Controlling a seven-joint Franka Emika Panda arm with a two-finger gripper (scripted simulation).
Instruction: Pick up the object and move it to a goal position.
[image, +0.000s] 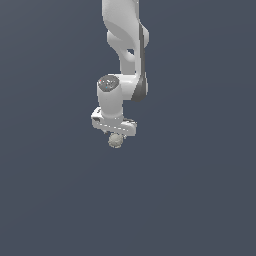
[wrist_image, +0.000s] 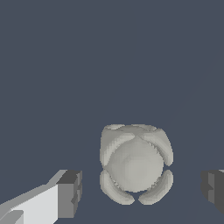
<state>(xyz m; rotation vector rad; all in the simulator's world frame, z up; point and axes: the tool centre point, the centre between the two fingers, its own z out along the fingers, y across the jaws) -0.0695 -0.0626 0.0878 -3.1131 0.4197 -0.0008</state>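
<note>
From outside, the ball hangs just under the gripper; only the wrist camera shows the jaws spread, clear of the ball.

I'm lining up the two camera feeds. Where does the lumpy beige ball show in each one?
Exterior view: the ball sits just under the white gripper bar, near the picture's middle.
Wrist view: the ball fills the space between the two dark finger pads, touching neither.
Shared landmark: the gripper itself, open around the ball.

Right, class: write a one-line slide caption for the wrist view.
Open hand straddling the lumpy beige-grey ball, fingers clear on both sides.
</note>
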